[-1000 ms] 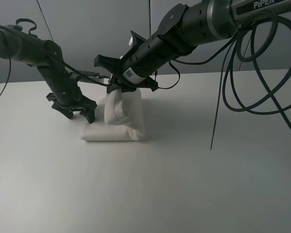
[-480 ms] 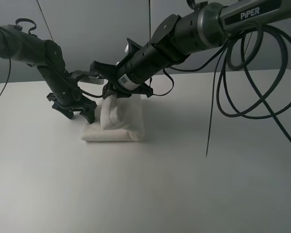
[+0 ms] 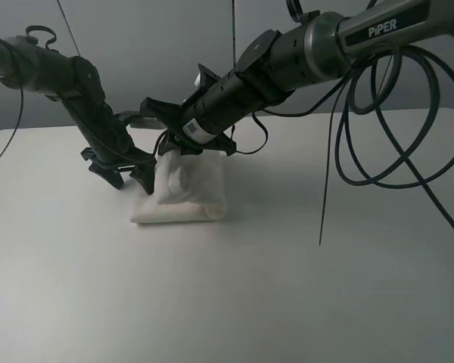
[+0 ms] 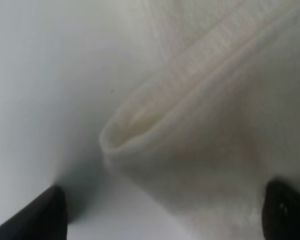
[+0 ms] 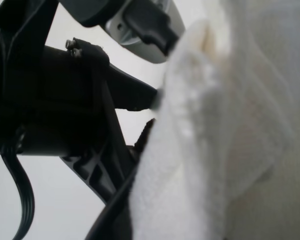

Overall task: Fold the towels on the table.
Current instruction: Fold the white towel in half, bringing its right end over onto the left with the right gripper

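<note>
While right tool (image 3: pixel 171 146) pinches, towels (image 3: pixel 195 190): 1 (bunched); left tool (image 3: pixel 130 181): splayed

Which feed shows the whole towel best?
Exterior high: it shows the whole towel, folded on the table, an upper layer pinched by the right gripper. Left wrist shows only a blurred folded corner; right wrist only a lifted fold.

The right gripper (image 3: pixel 171 145) is holding the pinched, lifted part of the towel (image 3: pixel 191 189) nearly still. The left gripper (image 3: pixel 130 178) is shifting right, its spread jaws drawing up to the towel's left edge.
</note>
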Robot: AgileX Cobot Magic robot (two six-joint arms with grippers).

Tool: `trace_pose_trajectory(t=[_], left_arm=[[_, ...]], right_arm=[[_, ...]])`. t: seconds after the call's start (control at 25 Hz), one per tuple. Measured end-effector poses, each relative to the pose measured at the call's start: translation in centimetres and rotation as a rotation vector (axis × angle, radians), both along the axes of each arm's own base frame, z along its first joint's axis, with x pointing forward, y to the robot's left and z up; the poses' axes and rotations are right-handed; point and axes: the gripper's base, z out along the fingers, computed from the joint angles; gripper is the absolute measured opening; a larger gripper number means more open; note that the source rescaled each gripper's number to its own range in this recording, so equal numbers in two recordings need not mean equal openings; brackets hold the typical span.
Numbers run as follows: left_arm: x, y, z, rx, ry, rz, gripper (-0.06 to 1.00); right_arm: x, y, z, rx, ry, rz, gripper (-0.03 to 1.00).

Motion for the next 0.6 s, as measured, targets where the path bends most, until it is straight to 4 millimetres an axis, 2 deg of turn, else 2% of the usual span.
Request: trace_pose_trajectory(t=[0.36,0.6], left_arm=[[1.1,-0.5,2.7,-0.026,0.009,-0.037,1.00],[0.9,0.1,6.7,-0.043,-0.035,-0.036,1.00]], right_arm=[[0.0,0.0,0.0,0.001,-0.002,-0.002,0.01],[0.0,0.0,0.0,0.002,-0.001,-0.002,0.01]])
